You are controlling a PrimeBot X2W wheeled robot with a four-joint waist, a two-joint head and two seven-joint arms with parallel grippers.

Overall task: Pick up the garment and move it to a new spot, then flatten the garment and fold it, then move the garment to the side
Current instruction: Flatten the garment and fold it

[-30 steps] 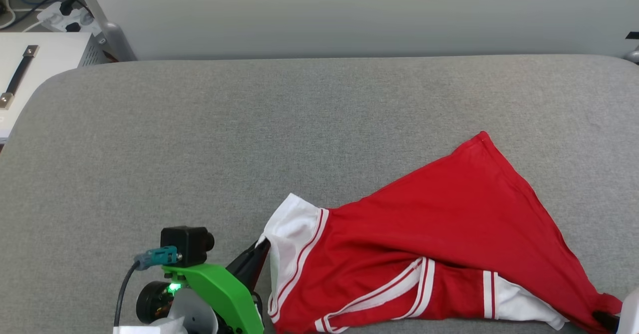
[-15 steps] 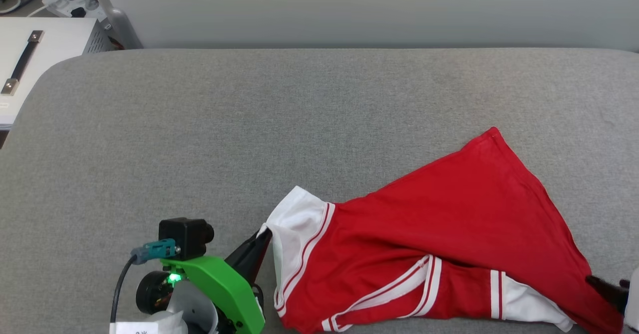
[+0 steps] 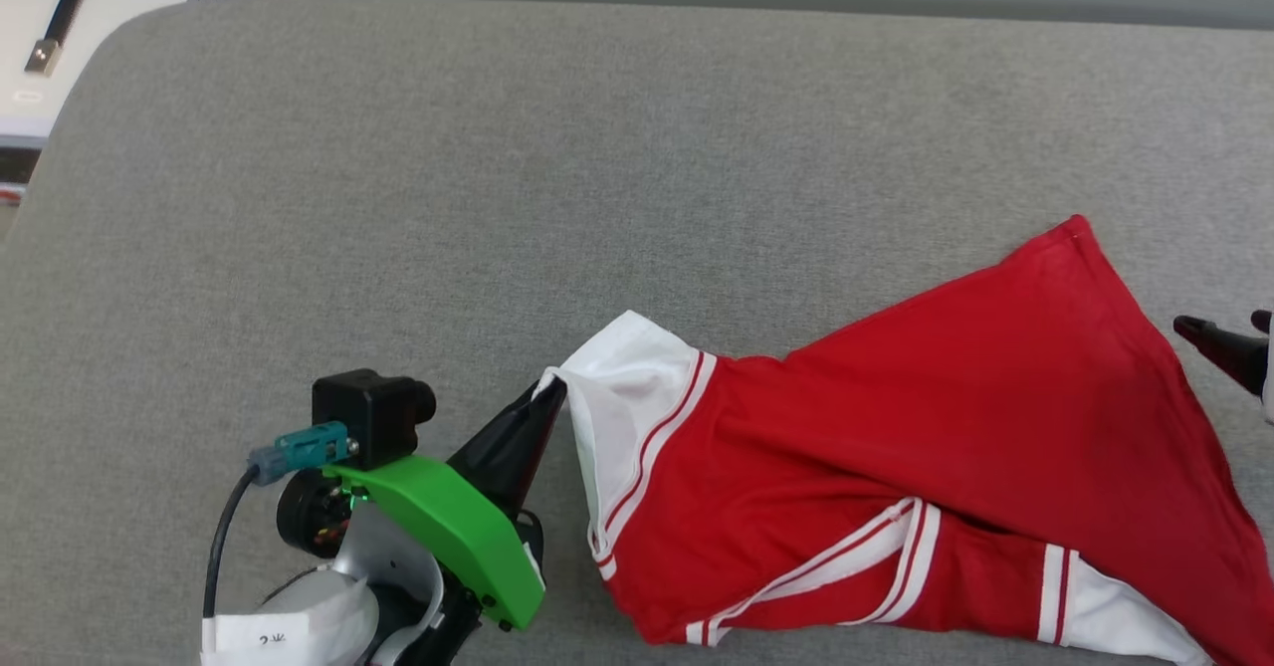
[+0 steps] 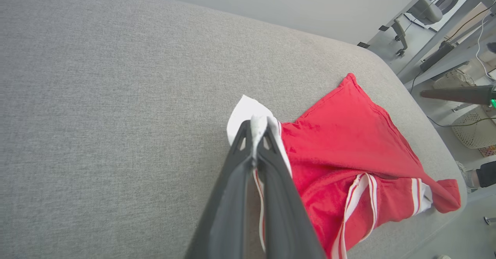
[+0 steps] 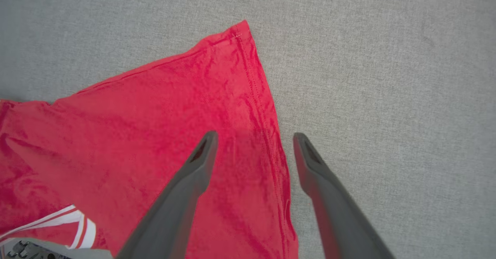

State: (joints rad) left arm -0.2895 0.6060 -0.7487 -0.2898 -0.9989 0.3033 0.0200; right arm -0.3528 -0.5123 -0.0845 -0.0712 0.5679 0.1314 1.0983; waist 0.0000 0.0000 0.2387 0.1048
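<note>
Garment is lying rumpled on surface; left claw is pinching its sleeve; right claw is hovering wide; flattening and folding are waiting.

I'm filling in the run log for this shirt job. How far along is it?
Early. In hand: the left claw is shut on the white sleeve of the garment, and the right claw hangs open over its red hem. Nothing looks finished: the garment lies twisted and bunched on the grey cushion. Flattening, folding and moving it aside are left.
</note>
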